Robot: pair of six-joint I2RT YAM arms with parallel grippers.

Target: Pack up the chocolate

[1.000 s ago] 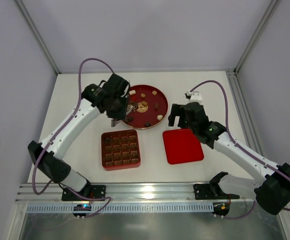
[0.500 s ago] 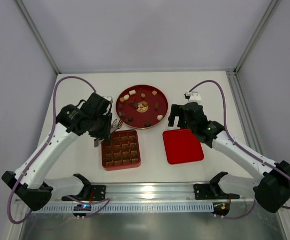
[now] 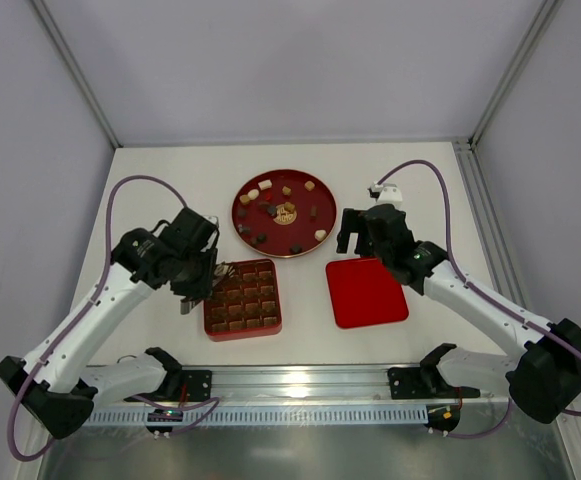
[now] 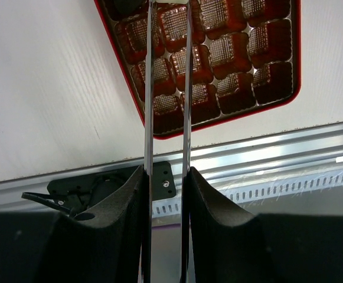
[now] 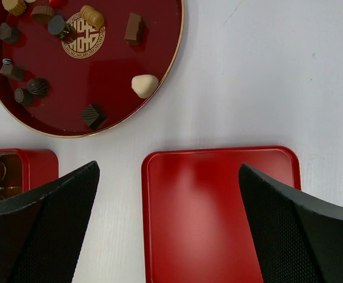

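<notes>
left wrist: left claw (image 4: 166,177) grips tongs (image 4: 149,88) over tray (image 4: 274,76).

Chocolate (image 3: 321,235) scattered on round plate (image 3: 300,226) at rear centre of table (image 3: 170,180). Grid tray (image 3: 245,333) in front of plate, slightly left; lid (image 3: 366,292) to tray's right, apart. Left gripper (image 3: 222,270) over tray's rear-left corner; right gripper (image 3: 362,243) above lid's rear edge.

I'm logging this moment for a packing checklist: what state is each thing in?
tray: uncovered, most cells empty
lid: off, flat beside the tray
plate: holding loose chocolate
chocolate: mostly unpacked
left end effector: shut on tweezers over the tray
right end effector: open, empty, near the lid
</notes>
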